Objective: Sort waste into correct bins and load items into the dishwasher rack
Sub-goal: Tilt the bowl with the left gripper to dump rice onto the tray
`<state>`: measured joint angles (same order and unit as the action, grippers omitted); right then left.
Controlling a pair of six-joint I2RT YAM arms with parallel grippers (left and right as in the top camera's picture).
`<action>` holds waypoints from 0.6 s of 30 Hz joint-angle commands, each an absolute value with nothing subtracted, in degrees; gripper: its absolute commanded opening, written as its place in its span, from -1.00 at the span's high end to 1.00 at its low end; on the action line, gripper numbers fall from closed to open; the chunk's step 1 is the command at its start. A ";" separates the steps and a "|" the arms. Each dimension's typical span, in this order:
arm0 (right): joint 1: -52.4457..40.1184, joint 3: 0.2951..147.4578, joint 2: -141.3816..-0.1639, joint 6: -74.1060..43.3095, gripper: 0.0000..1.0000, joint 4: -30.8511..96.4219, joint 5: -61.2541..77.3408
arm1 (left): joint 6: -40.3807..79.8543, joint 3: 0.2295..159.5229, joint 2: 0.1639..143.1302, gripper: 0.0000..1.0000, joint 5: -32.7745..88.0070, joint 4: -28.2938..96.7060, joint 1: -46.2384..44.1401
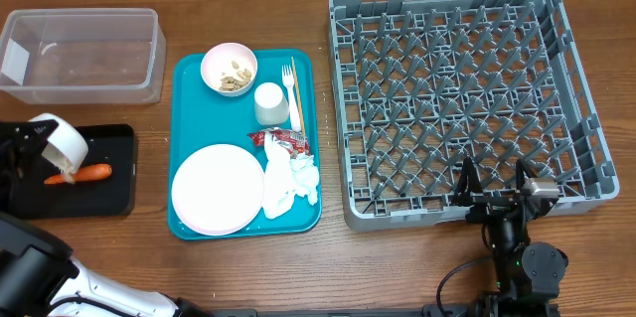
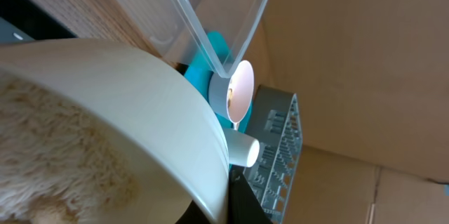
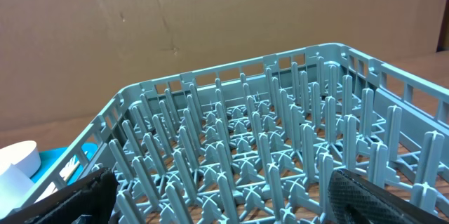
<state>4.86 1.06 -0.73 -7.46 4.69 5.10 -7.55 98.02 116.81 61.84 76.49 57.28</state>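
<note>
My left gripper (image 1: 42, 154) is shut on the rim of a white bowl (image 1: 62, 141), tipped on its side over the black tray (image 1: 109, 193). An orange carrot (image 1: 91, 171) lies in that tray. In the left wrist view the bowl (image 2: 133, 104) fills the lower left of the frame, with rice (image 2: 49, 154) stuck inside. The teal tray (image 1: 184, 79) holds a bowl of beige scraps (image 1: 229, 69), a cup (image 1: 270, 103), a fork (image 1: 288, 83), a wooden stick (image 1: 296, 103), a red wrapper (image 1: 283, 139), a napkin (image 1: 288, 180) and a plate (image 1: 217, 188). My right gripper (image 1: 494, 183) is open at the grey rack's (image 1: 467, 88) near edge.
The clear tub (image 1: 79, 54) stands at the back left, behind the black tray. In the right wrist view the rack's upright pegs (image 3: 280, 147) fill the space ahead of my open fingers (image 3: 379, 199). A cardboard wall rises behind the table.
</note>
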 commanded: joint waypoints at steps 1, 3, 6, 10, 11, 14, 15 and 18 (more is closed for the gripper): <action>5.02 0.47 -0.34 -7.22 -1.00 4.40 4.71 | -13.02 95.46 117.71 0.92 68.05 76.20 58.92; 5.02 0.47 -0.34 -7.22 -0.99 4.40 4.71 | -15.88 94.21 117.71 0.92 70.70 76.18 59.24; 5.02 0.47 -0.34 -7.22 -1.00 4.40 4.71 | -17.98 92.79 117.73 0.92 72.36 75.90 59.33; 5.02 0.47 -0.34 -7.25 -1.00 4.40 4.71 | -20.08 90.91 117.73 0.92 74.54 75.29 59.33; 5.02 0.47 -0.34 -7.22 -1.00 4.40 4.71 | -21.04 90.45 117.73 0.92 74.63 75.11 59.31; 5.02 0.47 -0.34 -7.22 -1.00 4.40 4.71 | -22.55 89.21 117.75 0.91 74.39 73.84 59.29; 5.02 0.47 -0.34 -7.22 -1.00 4.40 4.71 | -22.48 88.97 117.75 0.91 74.61 73.60 59.40; 5.02 0.47 -0.34 -7.25 -1.00 4.40 4.71 | -22.57 88.90 117.75 0.92 74.63 73.58 59.57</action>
<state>4.84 1.06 -0.73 -7.46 4.71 5.08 -19.94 89.17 117.36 72.07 73.73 59.35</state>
